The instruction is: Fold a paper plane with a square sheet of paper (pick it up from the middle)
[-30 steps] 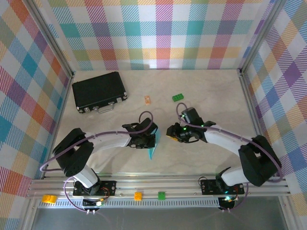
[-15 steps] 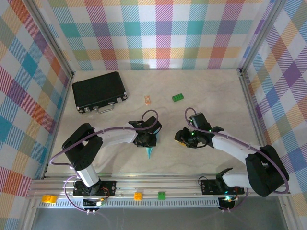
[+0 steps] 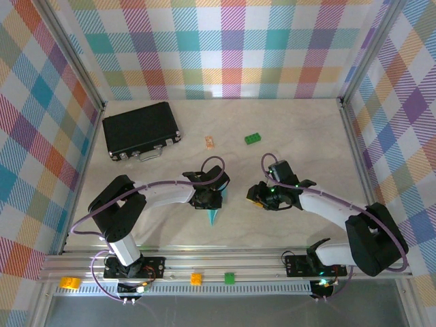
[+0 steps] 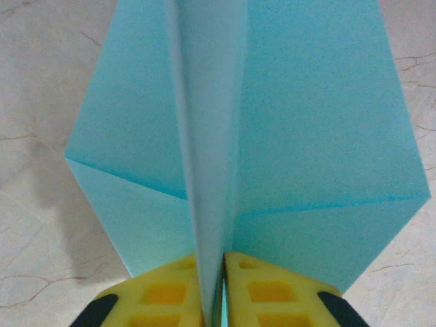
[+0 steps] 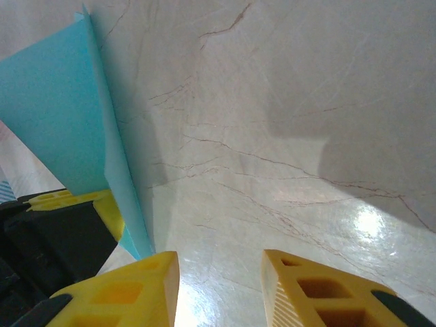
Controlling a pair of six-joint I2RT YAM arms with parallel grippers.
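Marble-look table [image 3: 320, 143], plaid walls all round. The left claw [image 4: 219, 262] is pinched on the centre fold of the paper plane [image 4: 306, 136], mid-table, wings spread either side. The right claw [image 5: 219, 266] hangs just beside the plane, its 2 fingers a bit apart, gripping nothing. The black case [image 3: 141, 129] sits back left.

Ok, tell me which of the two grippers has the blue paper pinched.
The left gripper: its yellow fingers close on the raised centre fold of the paper plane. The right gripper stands open over the table beside it, holding nothing.
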